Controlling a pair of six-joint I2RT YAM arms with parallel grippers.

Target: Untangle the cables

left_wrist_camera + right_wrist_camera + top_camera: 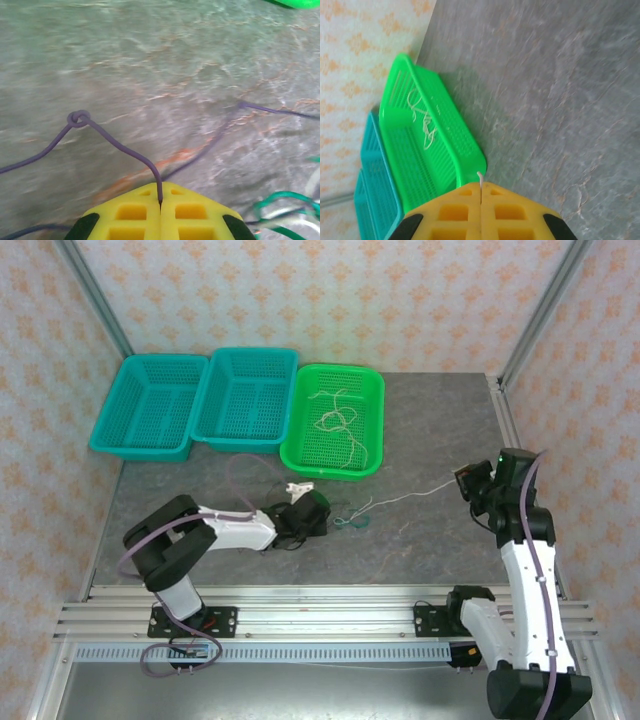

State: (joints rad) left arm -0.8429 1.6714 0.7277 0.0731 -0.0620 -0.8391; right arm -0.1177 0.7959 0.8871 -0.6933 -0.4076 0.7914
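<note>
Wallpaper in cream with an orange flower motif (330,290) closes the cell in on three sides. Below it lies the grey, stone-veined table (440,430), most of its marbled top bare. Along its far edge sit two teal plastic mesh baskets (150,410) and, touching them on the right, a bright green plastic mesh basket (305,440) with loose cream-white cables (338,420) inside. Mid-table, the left end effector (160,200) has its yellow fingers pressed together on a thin dark purple cable (112,140) that is knotted further along, with a green-teal cable (352,521) just beside it. The right end effector (481,186) pinches one long cream-white cable (410,497), stretched nearly straight.
</note>
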